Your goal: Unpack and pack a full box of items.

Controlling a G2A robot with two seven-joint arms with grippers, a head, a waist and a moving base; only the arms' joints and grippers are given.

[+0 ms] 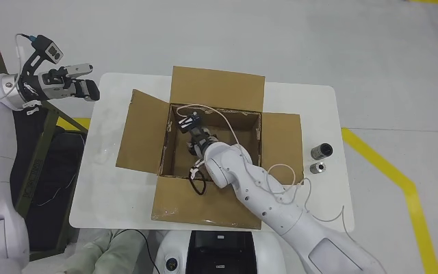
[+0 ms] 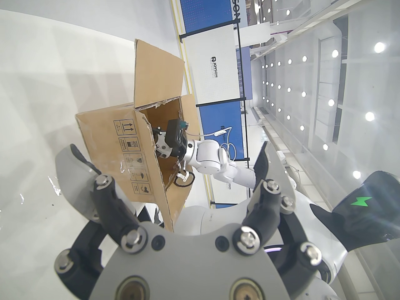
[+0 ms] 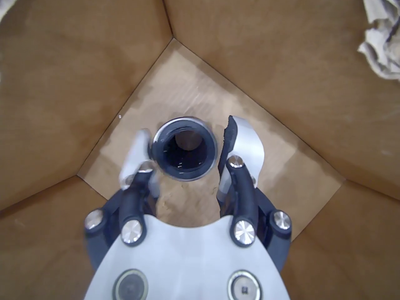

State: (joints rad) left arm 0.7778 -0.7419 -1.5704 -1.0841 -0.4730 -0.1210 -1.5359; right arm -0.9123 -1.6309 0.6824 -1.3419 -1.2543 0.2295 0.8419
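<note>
The white left arm [image 1: 12,89] is held off the far left corner of the white bench [image 1: 311,103], with its silver-and-black left gripper [image 2: 170,156] turned sideways and its jaws spread wide. The white right arm [image 1: 274,198] is stretched over the bench's middle, with the right gripper [image 3: 187,134] pointed down and its jaws parted.

Black handling pictograms [image 2: 128,154] with paired up-arrows on box [image 2: 103,123] side wall, green lightning-bolt sign [image 2: 360,201] on black part [image 2: 372,223], brand lettering [image 2: 215,67] on wall panels [image 2: 209,92].
</note>
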